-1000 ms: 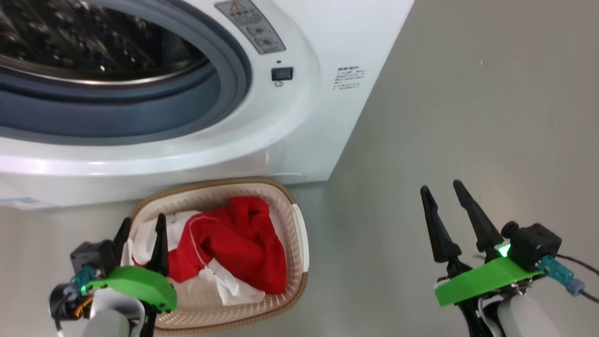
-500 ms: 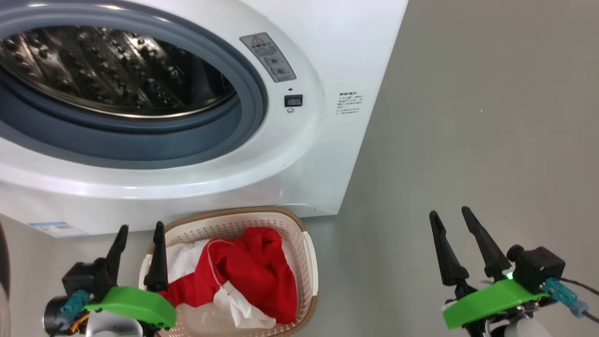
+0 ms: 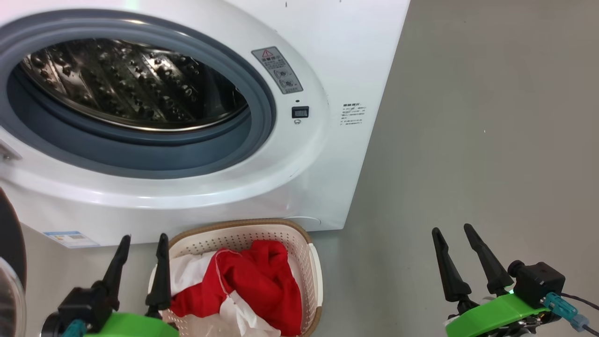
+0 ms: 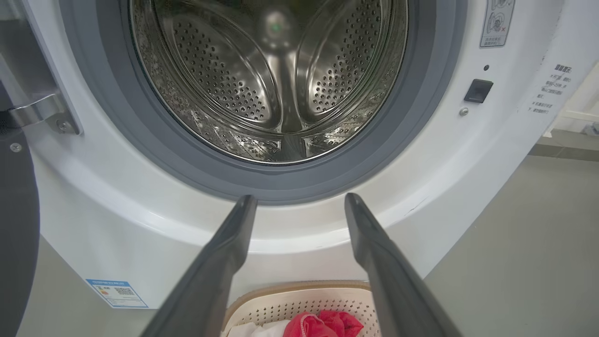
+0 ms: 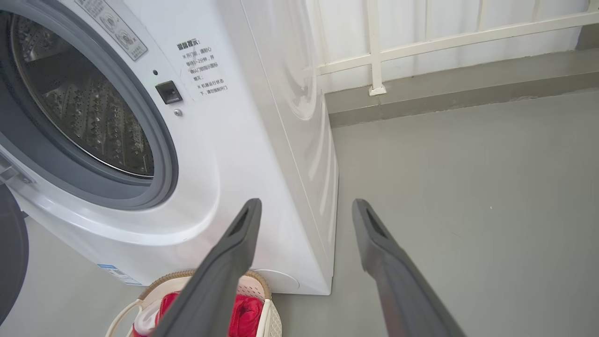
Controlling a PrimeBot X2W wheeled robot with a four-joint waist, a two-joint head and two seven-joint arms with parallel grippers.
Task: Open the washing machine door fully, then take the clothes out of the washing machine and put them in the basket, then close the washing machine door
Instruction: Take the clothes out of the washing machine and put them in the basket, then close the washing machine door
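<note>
**Tools**
- Left tool (image 3: pixel 144 237): two long dark fingers spread wide, holding nothing. Head view, 7 o'clock.
- Right tool (image 3: pixel 452 228): also wide apart and empty. It is at 5 o'clock over the grey floor (image 3: pixel 491 140), well apart from the basket.

**Task items**
- Cream-white perforated plastic basket with brown woven-look rim (image 3: pixel 243 223): on the floor at 6 o'clock, close against the machine's foot and just at 3 o'clock of the left tool.
- Soft bright red and white fabric clothes (image 3: pixel 255 281): heaped inside the basket.
- Big white front-loading washing machine (image 3: pixel 337 42): at 11 o'clock, with a grey rubber ring (image 3: pixel 264 126).
- Round door with glossy black rim (image 3: pixel 10 234): swung open, at the 9 o'clock edge.

**Views**
- Left wrist view looks straight into the perforated steel drum (image 4: pixel 281 84) and shows the metal hinge (image 4: pixel 42 112).
- Right wrist view adds a white railing (image 5: pixel 421 42) at 12 o'clock.

**Labels**
- Grey warning label with red triangle (image 3: pixel 277 70).
- Blue sticker with a QR code (image 4: pixel 117 292).
- Block of Chinese print (image 3: pixel 353 114), too small to read.
</note>
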